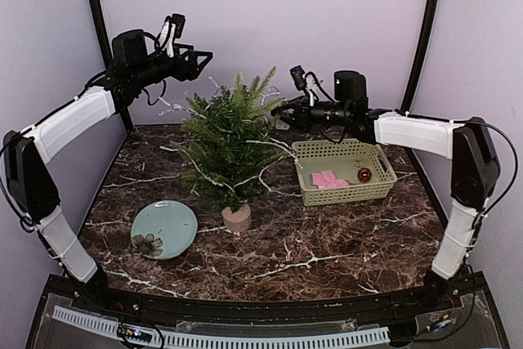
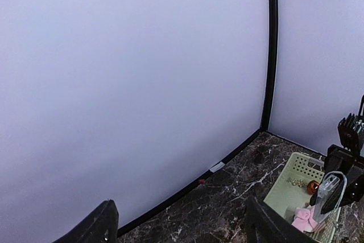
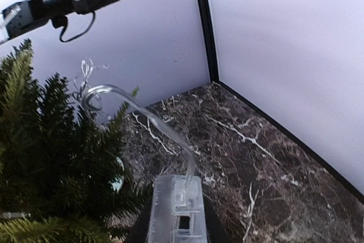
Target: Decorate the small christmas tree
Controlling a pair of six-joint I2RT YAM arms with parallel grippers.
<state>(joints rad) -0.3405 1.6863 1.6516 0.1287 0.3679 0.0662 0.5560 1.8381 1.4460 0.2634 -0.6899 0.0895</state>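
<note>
small christmas tree (image 1: 233, 149): upright mid-table (image 1: 327, 243), with clear wire (image 3: 136, 103) draped loosely over its branches.
left gripper (image 1: 200, 61): jaws wide apart and empty, high up to the left of the treetop.
right gripper (image 1: 278, 109): clamped on the clear plastic box (image 3: 176, 203) at the wire's end, just right of the tree.
risk: a pull on the box would likely drag the wire off or tip the light tree.

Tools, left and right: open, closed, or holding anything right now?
Left tool: open, holding nothing.
Right tool: closed on a clear plastic box with a clear wire curling up from it.
</note>
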